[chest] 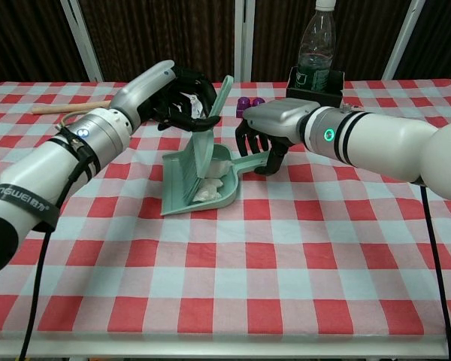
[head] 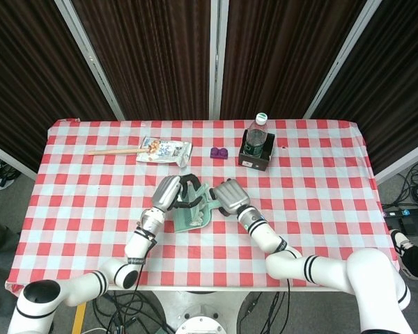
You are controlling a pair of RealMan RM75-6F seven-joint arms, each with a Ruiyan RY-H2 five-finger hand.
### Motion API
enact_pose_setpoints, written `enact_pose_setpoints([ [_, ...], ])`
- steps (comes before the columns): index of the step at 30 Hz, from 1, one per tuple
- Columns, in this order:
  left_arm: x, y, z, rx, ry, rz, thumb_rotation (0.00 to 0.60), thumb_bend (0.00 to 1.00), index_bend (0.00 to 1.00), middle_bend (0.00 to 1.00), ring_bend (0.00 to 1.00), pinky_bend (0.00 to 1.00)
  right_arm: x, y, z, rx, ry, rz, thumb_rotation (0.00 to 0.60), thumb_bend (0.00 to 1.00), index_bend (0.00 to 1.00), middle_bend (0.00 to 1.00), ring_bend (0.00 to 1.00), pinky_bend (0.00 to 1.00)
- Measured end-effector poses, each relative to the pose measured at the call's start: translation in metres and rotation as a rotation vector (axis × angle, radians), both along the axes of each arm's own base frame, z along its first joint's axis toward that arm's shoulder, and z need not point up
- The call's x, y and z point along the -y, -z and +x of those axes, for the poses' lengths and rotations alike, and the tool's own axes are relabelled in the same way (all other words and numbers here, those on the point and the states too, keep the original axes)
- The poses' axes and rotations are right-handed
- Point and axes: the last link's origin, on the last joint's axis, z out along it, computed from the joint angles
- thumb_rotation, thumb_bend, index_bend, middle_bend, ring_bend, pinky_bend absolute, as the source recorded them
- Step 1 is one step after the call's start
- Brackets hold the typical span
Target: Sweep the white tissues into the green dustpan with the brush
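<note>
The green dustpan (chest: 182, 203) (head: 193, 220) lies mid-table with its mouth toward my left side. My right hand (chest: 259, 141) (head: 230, 195) grips its handle. My left hand (chest: 182, 101) (head: 170, 192) holds the green brush (chest: 204, 139) (head: 195, 200) by its handle, tilted, with the bristle end down inside the pan. A crumpled white tissue (chest: 213, 188) lies inside the pan against the bristles. In the head view the hands and brush hide the tissue.
A water bottle (head: 257, 133) stands in a black holder (head: 255, 158) at the back right. Left of it sits a small purple object (head: 219, 152). A snack packet (head: 164, 149) and a wooden stick (head: 115, 149) lie at the back left.
</note>
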Motion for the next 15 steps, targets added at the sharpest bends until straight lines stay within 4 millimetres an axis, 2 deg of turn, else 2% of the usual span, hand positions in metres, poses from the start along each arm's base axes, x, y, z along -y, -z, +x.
enact_pose_setpoints([
  [4,-0.002,0.003,0.009,0.013,0.003,-0.002,0.600,0.50,0.55,0.55,0.71,0.87,-0.001,0.000,-0.002,0.014,0.010,0.002,0.600,0.54,0.75,0.59,0.39,0.29],
  [9,-0.003,0.001,0.010,0.003,0.010,0.009,0.600,0.50,0.55,0.55,0.71,0.87,-0.001,-0.002,-0.004,0.024,0.015,-0.001,0.600,0.53,0.73,0.58,0.38,0.29],
  [15,0.002,-0.008,0.004,-0.001,0.019,0.030,0.600,0.50,0.55,0.55,0.70,0.87,-0.001,-0.004,-0.008,0.016,0.018,0.002,0.600,0.41,0.62,0.55,0.36,0.27],
])
